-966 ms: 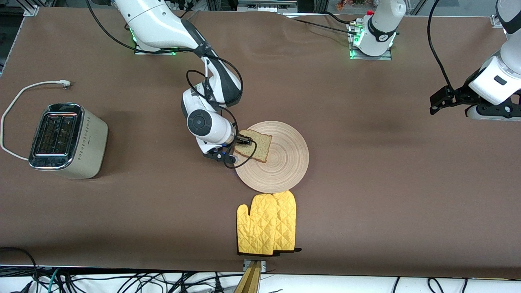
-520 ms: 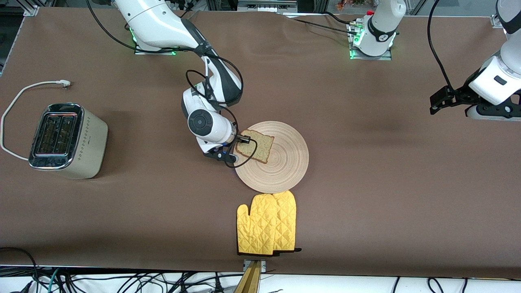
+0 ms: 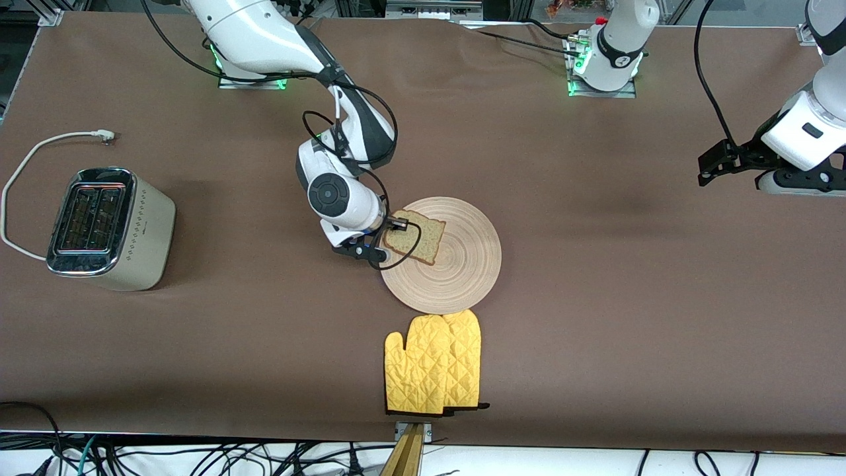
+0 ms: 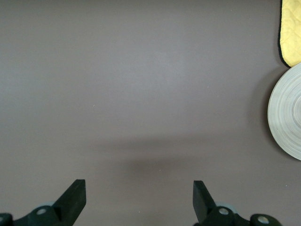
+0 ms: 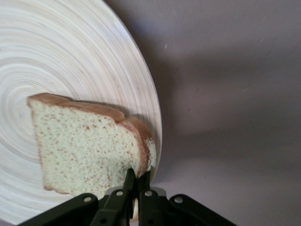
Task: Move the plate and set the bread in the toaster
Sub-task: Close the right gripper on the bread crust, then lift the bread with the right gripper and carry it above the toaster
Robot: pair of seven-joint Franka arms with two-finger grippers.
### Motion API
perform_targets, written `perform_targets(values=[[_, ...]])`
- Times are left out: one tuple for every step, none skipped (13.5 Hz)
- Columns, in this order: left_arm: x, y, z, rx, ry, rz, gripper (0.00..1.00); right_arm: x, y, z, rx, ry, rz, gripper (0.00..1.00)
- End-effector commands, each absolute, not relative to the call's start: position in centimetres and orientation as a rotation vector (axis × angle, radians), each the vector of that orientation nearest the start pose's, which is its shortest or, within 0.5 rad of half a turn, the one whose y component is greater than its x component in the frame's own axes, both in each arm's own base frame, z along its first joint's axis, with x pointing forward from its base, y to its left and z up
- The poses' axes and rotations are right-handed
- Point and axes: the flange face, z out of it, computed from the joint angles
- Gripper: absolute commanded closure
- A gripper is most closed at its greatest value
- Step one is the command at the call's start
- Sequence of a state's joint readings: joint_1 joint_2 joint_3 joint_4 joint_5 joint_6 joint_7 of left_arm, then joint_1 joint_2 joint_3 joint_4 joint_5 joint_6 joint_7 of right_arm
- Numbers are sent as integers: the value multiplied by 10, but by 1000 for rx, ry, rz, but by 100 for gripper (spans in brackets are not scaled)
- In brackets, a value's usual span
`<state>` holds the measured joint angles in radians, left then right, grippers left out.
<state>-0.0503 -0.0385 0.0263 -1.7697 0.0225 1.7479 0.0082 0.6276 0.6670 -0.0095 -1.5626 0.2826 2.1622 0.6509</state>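
The speckled tan bread (image 3: pixel 418 237) (image 5: pixel 89 150) sits over the round light-wood plate (image 3: pixel 462 277) (image 5: pixel 56 56), on the side toward the right arm's end. My right gripper (image 3: pixel 396 226) (image 5: pixel 137 176) is shut on the bread's crust edge, pinching it thin. The cream toaster (image 3: pixel 109 228) with its chrome top stands at the right arm's end of the table. My left gripper (image 3: pixel 710 165) (image 4: pixel 139 193) waits open over bare table at the left arm's end, nothing between its fingers. The plate's edge (image 4: pixel 287 113) shows in the left wrist view.
A pair of yellow oven mitts (image 3: pixel 433 363) (image 4: pixel 291 30) lies nearer the front camera than the plate, almost touching its rim. The toaster's white cord (image 3: pixel 26 165) loops on the table beside it.
The right gripper has shut on the bread's edge and its wrist has shifted slightly. The bread has barely moved. The left arm has stayed still.
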Motion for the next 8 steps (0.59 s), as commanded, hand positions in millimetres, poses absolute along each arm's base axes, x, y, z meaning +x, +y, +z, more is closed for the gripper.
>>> perform_targets(values=[[553, -9, 573, -3105, 61, -34, 0, 567, 402, 309, -3017, 242, 259, 100], [553, -9, 573, -3105, 61, -34, 0, 573, 390, 329, -3034, 252, 256, 100], [553, -9, 573, -3105, 61, -34, 0, 577, 382, 354, -3057, 239, 244, 100], [553, -8, 573, -3104, 59, -34, 0, 579, 369, 371, -3098, 226, 254, 100], [553, -9, 573, -3105, 61, -34, 0, 581, 357, 394, -3138, 177, 265, 100], [553, -9, 572, -3105, 61, -31, 0, 583, 345, 410, -3171, 140, 294, 100], [553, -9, 573, -3105, 61, -34, 0, 587, 326, 432, -3187, 141, 316, 100], [553, -8, 572, -3104, 59, -31, 0, 590, 304, 449, -3198, 135, 345, 100]])
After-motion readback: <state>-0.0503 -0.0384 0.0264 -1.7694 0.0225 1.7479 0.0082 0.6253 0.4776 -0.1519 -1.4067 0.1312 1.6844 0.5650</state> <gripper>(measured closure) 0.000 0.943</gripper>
